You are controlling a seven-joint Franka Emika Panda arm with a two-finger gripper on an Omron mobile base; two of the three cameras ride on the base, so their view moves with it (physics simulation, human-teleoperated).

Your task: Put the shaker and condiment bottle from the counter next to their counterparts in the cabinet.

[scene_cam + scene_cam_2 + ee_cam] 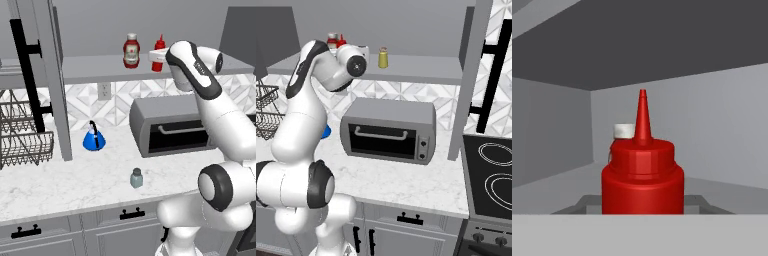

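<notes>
Slim red condiment bottle fills the centre foreground, upright, pointed nozzle up. Directly behind it, mostly hidden, the ketchup bottle: only its white cap and a sliver of red show at the left shoulder. Grey cabinet walls behind, shelf below, dark ceiling above.

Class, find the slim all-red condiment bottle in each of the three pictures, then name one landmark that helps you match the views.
Left base view: condiment bottle on the cabinet shelf, upper middle, right of the ketchup bottle.
Right base view: its red top peeks above the arm, upper left.
Hand view: condiment bottle centre, close up.
Shared landmark: the white-capped ketchup bottle beside it.
</notes>
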